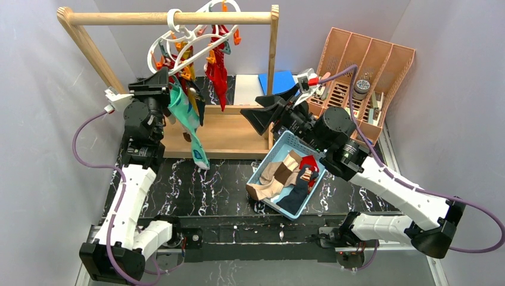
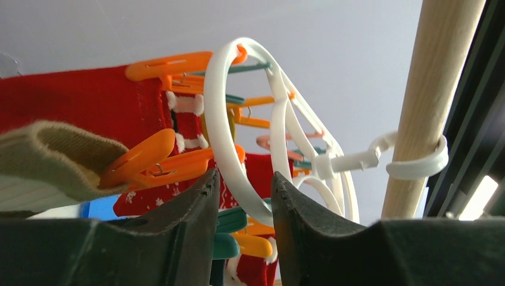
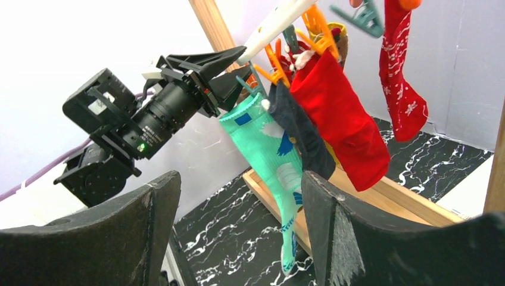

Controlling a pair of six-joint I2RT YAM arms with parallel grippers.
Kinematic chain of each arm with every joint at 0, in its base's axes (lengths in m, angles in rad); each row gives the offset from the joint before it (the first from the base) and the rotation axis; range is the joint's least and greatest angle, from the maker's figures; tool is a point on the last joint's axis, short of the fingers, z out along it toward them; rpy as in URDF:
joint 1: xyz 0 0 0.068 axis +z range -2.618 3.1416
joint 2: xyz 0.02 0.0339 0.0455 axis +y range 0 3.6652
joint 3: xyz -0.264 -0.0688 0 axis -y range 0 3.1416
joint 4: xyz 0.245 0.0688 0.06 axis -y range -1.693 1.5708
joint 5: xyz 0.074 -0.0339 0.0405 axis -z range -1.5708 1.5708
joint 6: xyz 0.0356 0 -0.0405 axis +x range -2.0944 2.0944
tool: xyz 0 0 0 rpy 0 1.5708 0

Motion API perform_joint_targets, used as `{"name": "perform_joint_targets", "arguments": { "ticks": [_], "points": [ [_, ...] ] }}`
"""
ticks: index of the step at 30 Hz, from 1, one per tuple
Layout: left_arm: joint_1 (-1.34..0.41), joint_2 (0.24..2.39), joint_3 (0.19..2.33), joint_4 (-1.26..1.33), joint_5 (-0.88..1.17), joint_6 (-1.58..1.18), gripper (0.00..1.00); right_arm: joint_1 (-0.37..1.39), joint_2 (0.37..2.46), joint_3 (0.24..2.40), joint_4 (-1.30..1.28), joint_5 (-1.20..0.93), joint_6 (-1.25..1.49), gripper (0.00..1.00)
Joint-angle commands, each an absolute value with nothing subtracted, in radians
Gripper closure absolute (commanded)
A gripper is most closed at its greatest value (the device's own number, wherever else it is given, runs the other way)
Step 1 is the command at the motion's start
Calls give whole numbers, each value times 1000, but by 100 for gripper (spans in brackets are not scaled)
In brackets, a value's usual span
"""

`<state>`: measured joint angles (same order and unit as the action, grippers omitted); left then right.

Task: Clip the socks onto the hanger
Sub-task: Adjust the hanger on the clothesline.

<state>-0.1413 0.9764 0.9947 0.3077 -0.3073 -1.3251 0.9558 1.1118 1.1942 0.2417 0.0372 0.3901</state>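
The white ring hanger [image 1: 178, 42] hangs by its hook from the wooden rail, its orange and teal clips holding red socks [image 1: 217, 71], a teal sock [image 1: 187, 119] and a navy sock [image 3: 298, 131]. My left gripper [image 1: 170, 80] is raised to the ring's lower edge. Seen from the left wrist, the ring [image 2: 217, 119] curves down between the narrowly parted jaws of that gripper [image 2: 245, 179], just above a teal clip [image 2: 235, 220]. An orange clip [image 2: 143, 158] bites a beige sock [image 2: 53, 155]. My right gripper [image 1: 250, 116] hovers open and empty beside the frame [image 3: 238, 185].
A blue basket [image 1: 269, 156] holding beige, red and navy socks [image 1: 289, 176] sits in front of the right arm. The wooden rail frame [image 1: 172, 18] stands on its plank base. A pink slotted organizer [image 1: 369, 59] is at the back right, and a blue sheet [image 1: 277, 80] lies behind.
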Motion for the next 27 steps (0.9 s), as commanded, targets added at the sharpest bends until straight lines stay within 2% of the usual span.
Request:
{"name": "perform_joint_targets", "arguments": {
  "ticks": [1,4,14,22,27],
  "points": [
    [-79,995,1043,368,-251,-1359,66,957,1148,1262,333,146,472,18],
    [-31,1026,1054,391,-181,-1392,67,957,1180,1283,358,227,550,17],
    [-7,1078,1074,430,-154,-1422,68,957,1289,1339,552,453,764,18],
    [-2,1080,1081,422,-156,-1424,69,955,1408,1455,645,551,726,20],
    [-2,1081,1098,401,-156,-1408,69,954,1477,1538,643,551,700,25]
  ]
}}
